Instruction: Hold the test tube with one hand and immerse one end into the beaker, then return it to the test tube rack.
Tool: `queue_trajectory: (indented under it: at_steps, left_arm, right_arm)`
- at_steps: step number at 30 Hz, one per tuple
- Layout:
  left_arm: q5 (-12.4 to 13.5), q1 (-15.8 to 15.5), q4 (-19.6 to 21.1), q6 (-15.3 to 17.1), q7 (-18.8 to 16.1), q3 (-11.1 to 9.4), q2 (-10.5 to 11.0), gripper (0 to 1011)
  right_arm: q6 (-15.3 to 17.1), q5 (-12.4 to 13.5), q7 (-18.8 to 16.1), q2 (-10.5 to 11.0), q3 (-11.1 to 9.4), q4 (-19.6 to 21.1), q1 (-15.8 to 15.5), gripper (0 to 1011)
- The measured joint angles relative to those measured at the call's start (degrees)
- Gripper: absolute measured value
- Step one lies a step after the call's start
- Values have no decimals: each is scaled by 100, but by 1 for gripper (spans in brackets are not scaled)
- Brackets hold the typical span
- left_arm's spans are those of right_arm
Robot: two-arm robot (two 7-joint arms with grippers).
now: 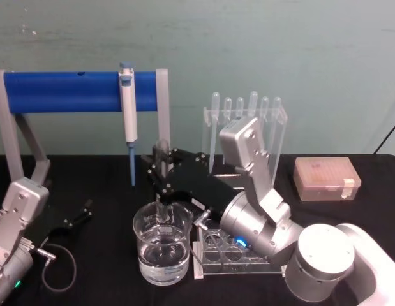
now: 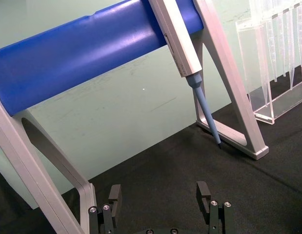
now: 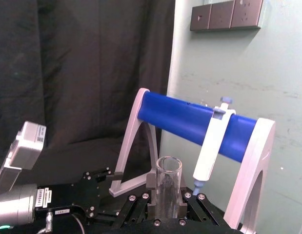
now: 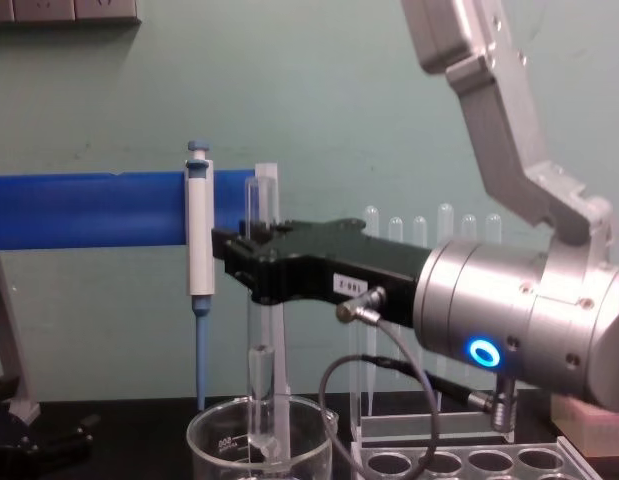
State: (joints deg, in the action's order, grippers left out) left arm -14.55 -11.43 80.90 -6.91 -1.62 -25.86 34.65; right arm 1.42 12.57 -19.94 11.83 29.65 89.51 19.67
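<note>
**Tube end in beaker – right arm holding**

The right gripper [image 1: 163, 167] was pinched on the test tube [image 4: 257, 372], one finger to each side of the glass. It gripped the upper half, leaving the open rim free above the fingers. The tube stood upright, with its rounded end below the rim of the beaker [image 1: 142, 254], which sat near the desk's [image 1: 101, 185] front edge at about mid-width. The beaker was part-filled with clear liquid (whether the tube's end reached the liquid could not be told).

The test tube rack [image 1: 210, 266] lay just right of the beaker, close beside it. The right arm's silver wrist covered much of the rack from above. In the chest view, the black gripper body hid the middle of the tube.

Behind the beaker, a pipettor [image 1: 127, 105] hung from a blue bar stand [image 1: 63, 91] along the back edge, with its tip clear of the glass. An acrylic pipette rack [image 1: 279, 137] stood at the back, partly screened by the arm. A pink box [image 1: 325, 178] sat toward the right edge.

The left gripper [image 2: 159, 196] rested near the left edge with its fingers spread, well apart from the beaker.
</note>
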Motion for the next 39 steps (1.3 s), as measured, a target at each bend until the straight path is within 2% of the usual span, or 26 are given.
queue_trajectory:
  at_steps: [14,39]
  left_arm:
    - [0,0,0,0,0,0,0,1000]
    - [0,0,0,0,0,0,0,1000]
  right_arm:
    - [-263,-164,-73,-146,32,-404,-145,224]
    - [-316,-284,-87,-157,-24,-417,-415,224]
